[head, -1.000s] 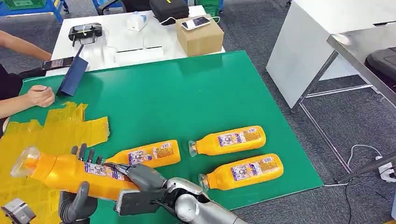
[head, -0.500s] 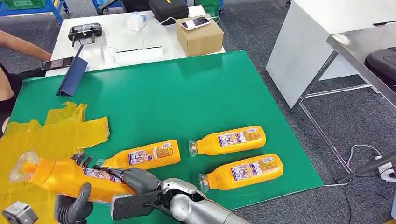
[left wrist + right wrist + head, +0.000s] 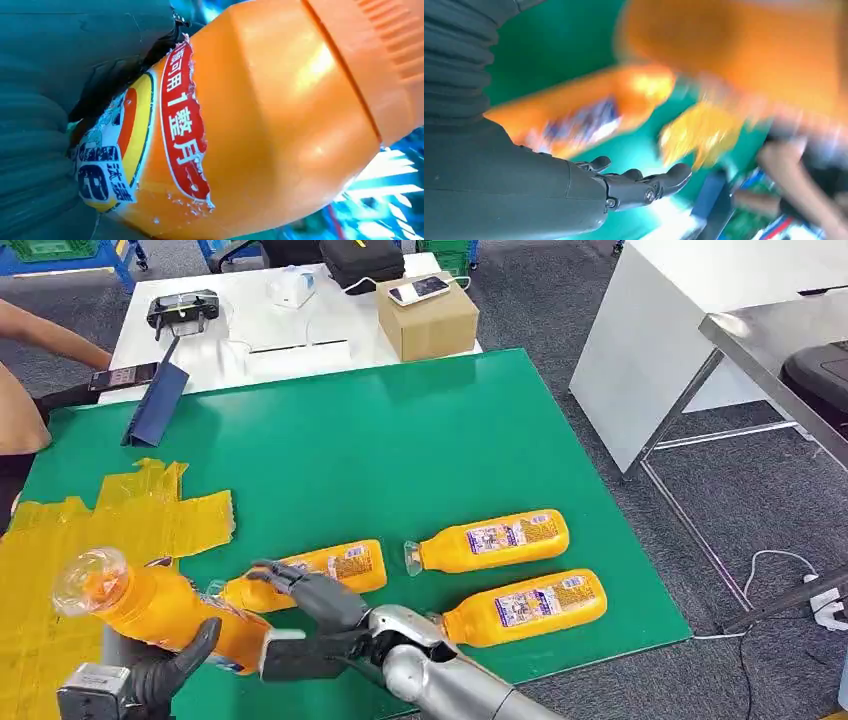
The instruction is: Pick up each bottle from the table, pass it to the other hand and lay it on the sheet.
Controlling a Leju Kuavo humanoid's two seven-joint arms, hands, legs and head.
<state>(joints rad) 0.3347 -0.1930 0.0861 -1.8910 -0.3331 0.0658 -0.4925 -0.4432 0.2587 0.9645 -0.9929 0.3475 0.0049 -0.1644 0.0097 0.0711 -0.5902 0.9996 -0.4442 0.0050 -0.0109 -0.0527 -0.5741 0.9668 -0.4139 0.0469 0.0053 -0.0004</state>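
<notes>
Head view, lower left: left hand [image 3: 165, 672] grips the bottle [image 3: 150, 605] over the yellow sheet [image 3: 60, 570], right hand [image 3: 310, 595] spread and empty beside it; handover apparently done, three bottles [image 3: 495, 540] remain on green mat [image 3: 400, 440].

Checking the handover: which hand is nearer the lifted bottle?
Left. The left hand grips the lifted bottle from below; the right hand is open just beside it.

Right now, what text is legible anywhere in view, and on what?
"可用 1 整月": white characters on the red band of the label on the orange plastic bottle held by the left hand.
Blue characters lower on that label: partly hidden, unreadable.
Labels on the three orange bottles lying on the green mat: too small.
</notes>
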